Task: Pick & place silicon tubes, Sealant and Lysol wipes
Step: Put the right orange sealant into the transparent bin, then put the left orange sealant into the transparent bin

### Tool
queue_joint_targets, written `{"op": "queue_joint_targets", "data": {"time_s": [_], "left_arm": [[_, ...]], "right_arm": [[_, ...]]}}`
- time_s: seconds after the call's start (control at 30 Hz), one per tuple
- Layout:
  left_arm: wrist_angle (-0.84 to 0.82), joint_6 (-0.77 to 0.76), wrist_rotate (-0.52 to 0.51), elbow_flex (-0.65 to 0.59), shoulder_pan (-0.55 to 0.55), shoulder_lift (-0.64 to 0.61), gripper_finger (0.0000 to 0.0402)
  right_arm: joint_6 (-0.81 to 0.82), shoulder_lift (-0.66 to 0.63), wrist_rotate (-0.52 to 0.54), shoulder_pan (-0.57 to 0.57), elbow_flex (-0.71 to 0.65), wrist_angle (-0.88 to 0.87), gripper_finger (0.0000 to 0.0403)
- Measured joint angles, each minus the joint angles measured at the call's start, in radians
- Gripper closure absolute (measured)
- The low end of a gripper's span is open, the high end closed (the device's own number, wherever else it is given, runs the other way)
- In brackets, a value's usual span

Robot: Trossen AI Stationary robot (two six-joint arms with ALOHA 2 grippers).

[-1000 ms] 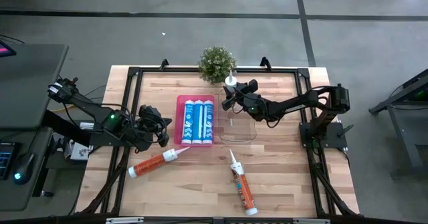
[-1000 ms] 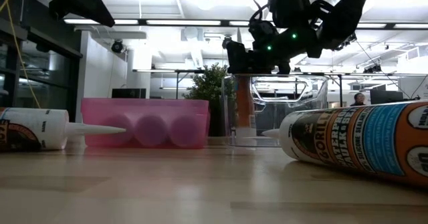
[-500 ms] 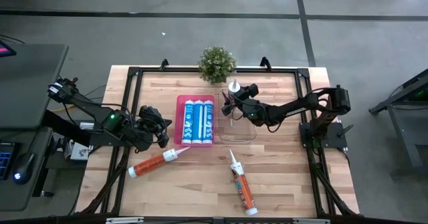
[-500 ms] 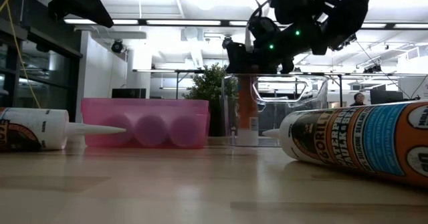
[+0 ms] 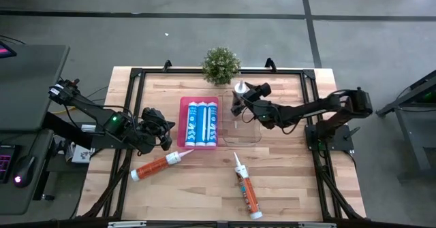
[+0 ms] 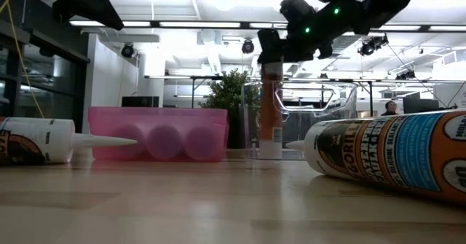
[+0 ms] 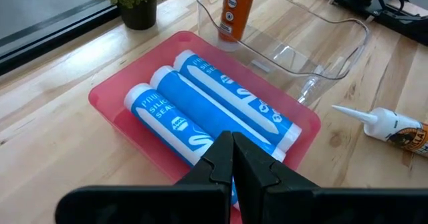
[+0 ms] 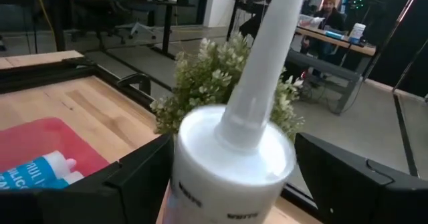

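Observation:
An orange sealant tube with a white cap and nozzle stands upright in the far left corner of the clear bin. It also shows in the low view and the left wrist view. My right gripper is shut on its top end. Three blue silicone tubes lie side by side in the pink tray. My left gripper is shut and empty, just left of the pink tray. My right gripper pinches the sealant tube between its two fingers, just under the white cap at the tube's top end. The fingers come in about level from the table's right, across the tube. The tube stands upright, its lower end down inside the clear bin.
Two more orange sealant tubes lie loose on the table, one at front left and one at front centre. A small potted plant stands at the far edge, behind the bins. A black frame runs around the table.
My right gripper has gone up a little over the clear bin's far left corner, and the arm has drawn back to the right. More of the sealant tube now shows above the bin's rim. The tube stays upright with its lower end in the bin.

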Motion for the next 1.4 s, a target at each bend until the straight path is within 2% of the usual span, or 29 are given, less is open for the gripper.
{"op": "queue_joint_targets", "data": {"time_s": [0.5, 0.77, 0.9, 1.0, 1.2, 1.4], "left_arm": [[0.011, 0.000, 0.019, 0.000, 0.000, 0.000, 0.0402], [0.011, 0.000, 0.021, 0.000, 0.000, 0.000, 0.0402], [0.013, -0.001, 0.064, 0.000, 0.000, 0.000, 0.0402], [0.022, -0.004, 0.161, 0.000, 0.000, 0.000, 0.0402], [0.022, -0.037, 0.455, 0.000, 0.000, 0.004, 0.0402], [-0.008, -0.137, 0.651, 0.000, 0.000, 0.048, 0.0402]], "right_arm": [[0.000, -0.355, 0.123, 0.108, 0.000, -0.294, 0.0096], [0.000, -0.497, 0.116, 0.183, 0.000, -0.316, 0.0096], [0.003, -0.551, 0.116, 0.249, 0.000, -0.324, 0.0096], [0.006, -0.580, 0.116, 0.299, 0.000, -0.325, 0.0096], [0.005, -0.603, 0.131, 0.386, 0.000, -0.338, 0.0096], [0.004, -0.603, 0.132, 0.459, 0.000, -0.381, 0.0096]]}}
